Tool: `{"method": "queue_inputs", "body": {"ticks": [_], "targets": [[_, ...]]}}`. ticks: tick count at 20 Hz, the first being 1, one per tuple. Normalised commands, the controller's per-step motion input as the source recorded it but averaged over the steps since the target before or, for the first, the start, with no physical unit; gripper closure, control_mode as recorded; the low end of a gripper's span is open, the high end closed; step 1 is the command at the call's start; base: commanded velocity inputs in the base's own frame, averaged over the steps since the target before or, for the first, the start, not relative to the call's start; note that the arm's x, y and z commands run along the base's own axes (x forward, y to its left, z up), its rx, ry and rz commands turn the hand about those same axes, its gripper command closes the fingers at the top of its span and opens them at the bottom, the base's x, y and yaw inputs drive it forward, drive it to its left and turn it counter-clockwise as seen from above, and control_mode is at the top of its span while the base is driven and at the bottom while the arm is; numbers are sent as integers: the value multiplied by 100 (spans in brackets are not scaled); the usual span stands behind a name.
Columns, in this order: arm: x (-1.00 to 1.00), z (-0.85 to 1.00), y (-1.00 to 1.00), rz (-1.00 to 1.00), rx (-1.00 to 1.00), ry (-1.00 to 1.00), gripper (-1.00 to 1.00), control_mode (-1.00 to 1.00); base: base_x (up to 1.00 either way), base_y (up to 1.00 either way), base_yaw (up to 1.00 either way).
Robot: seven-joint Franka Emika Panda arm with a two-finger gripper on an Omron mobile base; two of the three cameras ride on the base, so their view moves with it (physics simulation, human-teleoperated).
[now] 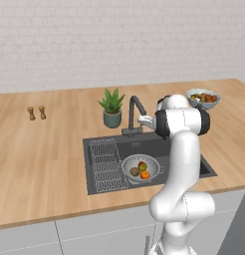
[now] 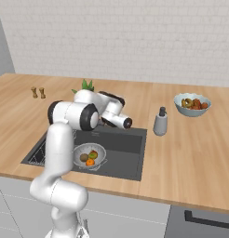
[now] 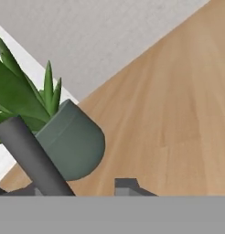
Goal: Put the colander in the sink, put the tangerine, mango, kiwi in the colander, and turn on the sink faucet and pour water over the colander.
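Note:
The silvery colander (image 1: 151, 163) sits in the dark sink (image 1: 189, 162), right of the wire rack. In it lie the mango (image 1: 142, 166), the kiwi (image 1: 135, 172) and the tangerine (image 1: 145, 175); they also show in the colander (image 2: 98, 149) in the right base view. My gripper (image 1: 141, 120) is up at the sink faucet (image 1: 135, 112), above the basin's back edge. In the hand view the faucet's dark tube (image 3: 32, 155) slants between my fingertips (image 3: 127, 185), which stand apart from it, so the gripper (image 3: 68, 189) is open. I see no water stream.
A potted plant (image 1: 112, 108) stands just left of the faucet, close to my hand. A soap-pump bottle (image 2: 159, 122) and a fruit bowl (image 2: 192, 104) are right of the sink. Two small shakers (image 1: 36, 113) stand far left on the wooden counter (image 1: 40, 159).

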Motion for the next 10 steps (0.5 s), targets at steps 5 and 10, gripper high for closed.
{"method": "queue_inputs", "body": {"ticks": [5,10], "targets": [[-6,-29,-74,-18,0,0,100,-100,0,0,0],[-11,-34,-77,-18,0,0,100,-100,0,0,0]]}}
